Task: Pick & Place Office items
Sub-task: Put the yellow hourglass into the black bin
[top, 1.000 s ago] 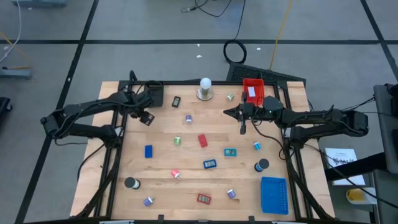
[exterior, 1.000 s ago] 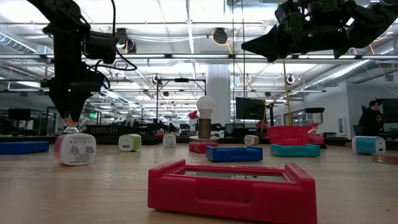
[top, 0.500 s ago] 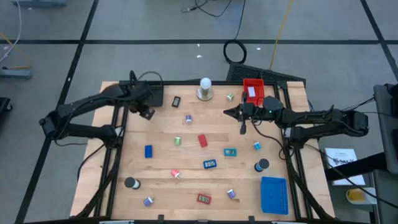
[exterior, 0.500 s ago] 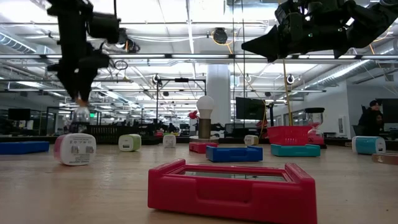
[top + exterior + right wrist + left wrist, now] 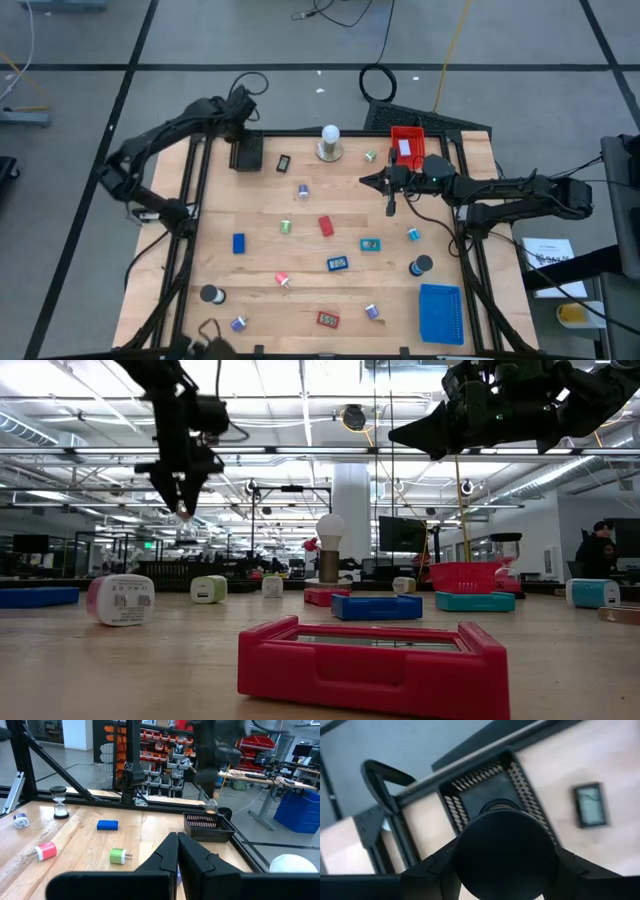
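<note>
While my left gripper (image 5: 183,510) hangs above the black basket (image 5: 247,153), it grips a small piece. My right gripper (image 5: 368,181) rests closed, empty

Table (image 5: 470,150) from above. Trays, three: black (image 5: 247,152), red (image 5: 405,135), blue (image 5: 440,312). Arms, two: left (image 5: 160,140), right (image 5: 500,190). Ball (image 5: 329,134) on a round base, one. Hourglasses, two (image 5: 421,266) (image 5: 209,293). Framed pieces, four: black (image 5: 284,161), teal (image 5: 370,244), blue (image 5: 337,264), red (image 5: 327,319). Plain blocks, two: red (image 5: 325,226), blue (image 5: 238,243). Small pieces, seven, kind too small to tell: two green (image 5: 370,156) (image 5: 286,226), one teal (image 5: 413,234), one pink (image 5: 282,280), three purplish (image 5: 303,190) (image 5: 238,323) (image 5: 371,311). White piece (image 5: 405,150) in the red tray, one.
</note>
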{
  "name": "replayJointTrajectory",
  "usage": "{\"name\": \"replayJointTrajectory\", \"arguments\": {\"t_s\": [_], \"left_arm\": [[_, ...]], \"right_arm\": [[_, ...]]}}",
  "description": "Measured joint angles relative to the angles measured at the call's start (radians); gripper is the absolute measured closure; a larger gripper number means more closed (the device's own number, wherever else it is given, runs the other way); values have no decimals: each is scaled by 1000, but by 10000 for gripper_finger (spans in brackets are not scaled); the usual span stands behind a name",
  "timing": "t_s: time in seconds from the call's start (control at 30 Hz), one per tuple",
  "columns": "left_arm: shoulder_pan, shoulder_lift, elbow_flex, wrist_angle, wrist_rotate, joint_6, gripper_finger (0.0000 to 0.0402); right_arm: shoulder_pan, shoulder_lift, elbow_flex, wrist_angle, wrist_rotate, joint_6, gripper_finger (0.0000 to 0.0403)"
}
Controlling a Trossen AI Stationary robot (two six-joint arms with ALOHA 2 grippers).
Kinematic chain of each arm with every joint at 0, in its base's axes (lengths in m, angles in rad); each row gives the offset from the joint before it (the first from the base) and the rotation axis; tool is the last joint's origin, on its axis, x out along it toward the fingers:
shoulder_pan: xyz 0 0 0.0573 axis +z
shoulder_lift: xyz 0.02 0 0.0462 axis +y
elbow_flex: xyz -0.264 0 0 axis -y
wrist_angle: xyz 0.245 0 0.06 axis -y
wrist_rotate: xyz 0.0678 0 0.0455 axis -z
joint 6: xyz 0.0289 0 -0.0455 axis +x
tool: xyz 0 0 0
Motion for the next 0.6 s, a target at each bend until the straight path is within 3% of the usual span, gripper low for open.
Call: {"name": "replayJointTrajectory", "arguments": {"t_s": [0.2,0.6], "left_arm": [[83,79,3,39,17,55,194],[91,167,-2,114,28,96,193]], "right_arm": [[0,0,0,1,0,-17,403],[0,0,0,0,0,-9,403]]}}
